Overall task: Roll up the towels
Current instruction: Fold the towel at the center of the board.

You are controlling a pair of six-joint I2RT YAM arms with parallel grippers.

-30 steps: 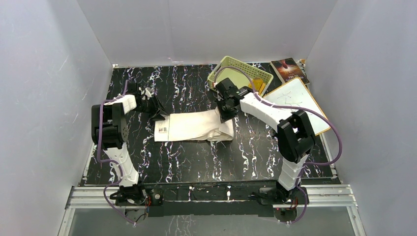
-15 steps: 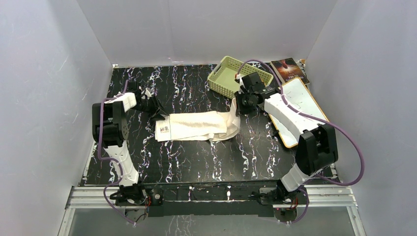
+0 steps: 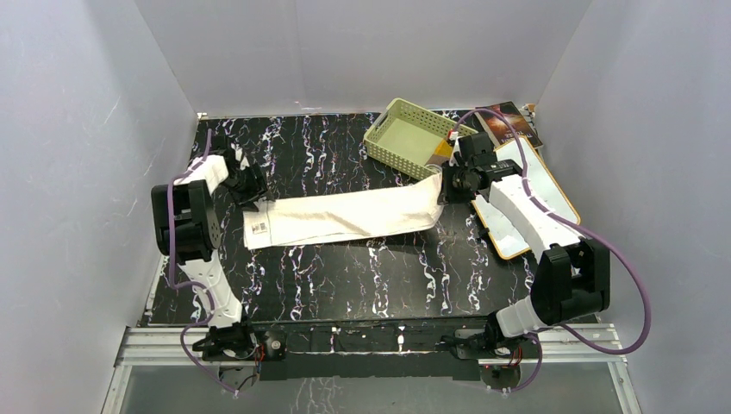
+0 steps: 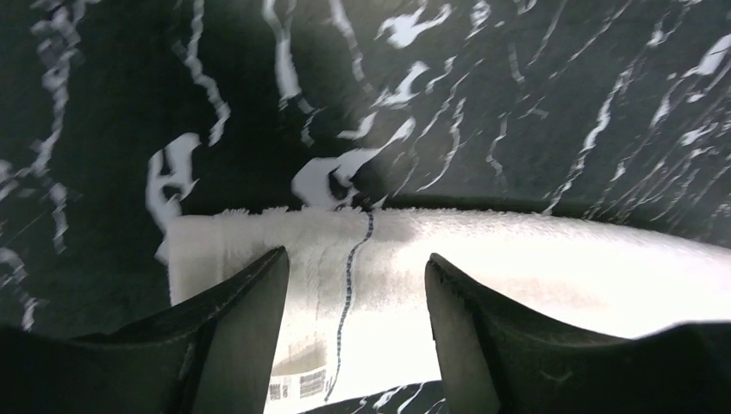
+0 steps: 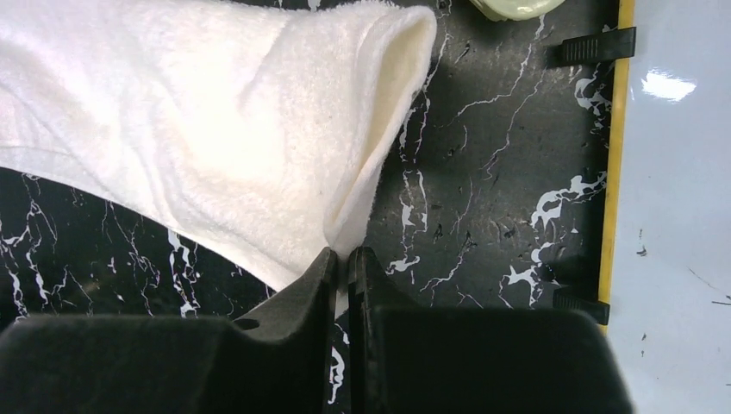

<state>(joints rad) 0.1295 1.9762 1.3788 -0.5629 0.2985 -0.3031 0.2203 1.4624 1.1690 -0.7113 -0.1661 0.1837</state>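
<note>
The long cream-white towel [image 3: 345,217] lies stretched across the black marble table, with its label end at the left. My left gripper [image 3: 250,185] hovers over that left end. In the left wrist view the towel [image 4: 534,276] fills the space under the left gripper [image 4: 355,256], which is open and holds nothing. My right gripper [image 3: 448,179] is shut on the towel's right corner, beside the basket. In the right wrist view the towel [image 5: 198,129] fans out from the pinched right gripper [image 5: 342,253]. A mustard-brown patch [image 3: 442,150] shows by the basket; I cannot tell what it is.
A pale green basket [image 3: 405,138] stands at the back centre-right. A white board with an orange rim [image 3: 534,185] lies under the right arm, and a dark book [image 3: 509,116] sits behind it. Grey walls enclose the table on three sides.
The right gripper has drawn the towel's folded right end rightward, so the towel lies unfolded at full length. The left gripper shifted back-left and its jaws opened wider.
</note>
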